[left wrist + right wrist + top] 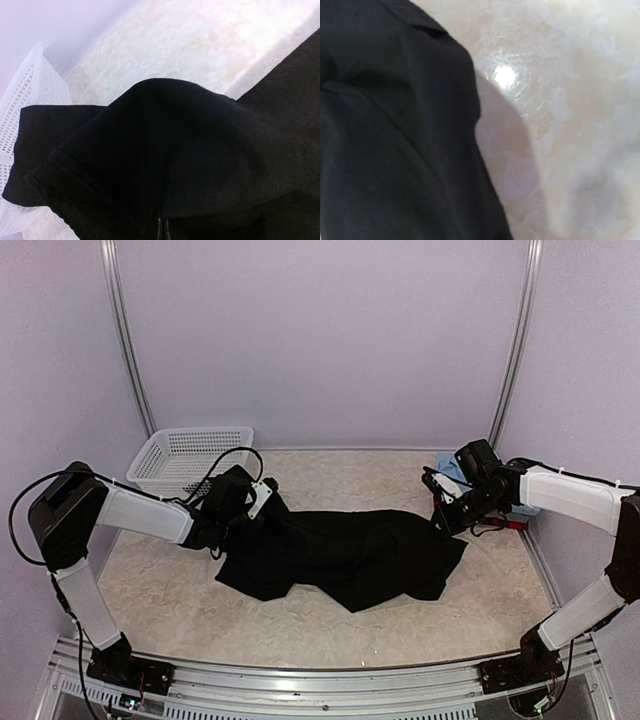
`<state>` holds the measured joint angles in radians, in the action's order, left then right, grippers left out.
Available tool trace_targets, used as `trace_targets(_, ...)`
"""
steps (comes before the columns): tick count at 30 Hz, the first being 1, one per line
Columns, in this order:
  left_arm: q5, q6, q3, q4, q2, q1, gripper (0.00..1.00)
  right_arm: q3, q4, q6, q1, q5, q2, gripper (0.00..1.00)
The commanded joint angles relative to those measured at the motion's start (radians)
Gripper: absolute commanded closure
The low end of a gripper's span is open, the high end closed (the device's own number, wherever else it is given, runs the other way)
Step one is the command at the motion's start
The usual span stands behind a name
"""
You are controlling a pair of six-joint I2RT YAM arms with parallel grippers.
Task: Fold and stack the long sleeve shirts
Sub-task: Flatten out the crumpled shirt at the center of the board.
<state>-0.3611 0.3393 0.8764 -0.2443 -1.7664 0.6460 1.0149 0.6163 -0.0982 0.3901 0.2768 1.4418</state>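
Fingers hidden by the black shirt (340, 555) in 2 wrist views.
The left gripper (240, 508) and right gripper (443, 523) are fully closed, each pinching a shirt edge.

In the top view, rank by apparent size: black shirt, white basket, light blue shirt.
1. black shirt, spread mid-table.
2. white basket, back left.
3. light blue shirt: only a patch shows behind the right arm, so true size unsure.

Black shirt (350, 550) crumpled mid-table; light blue shirt (451, 464), perhaps folded, far right
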Motion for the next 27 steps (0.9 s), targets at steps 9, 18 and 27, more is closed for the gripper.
trace_targets(9, 0.133, -0.098, 0.042, 0.077, 0.199, -0.043, 1.0, 0.035, 0.002, -0.002, -0.009, 0.011, -0.044, 1.0)
trace_targets(18, -0.052, -0.247, 0.269, 0.455, 0.319, 0.026, 1.0, 0.227, 0.067, 0.029, 0.03, 0.009, -0.105, 1.0)
trace_targets(27, -0.177, -0.39, 0.506, 0.739, 0.55, 0.101, 1.0, 0.616, 0.229, 0.049, 0.12, -0.035, -0.152, 1.0)
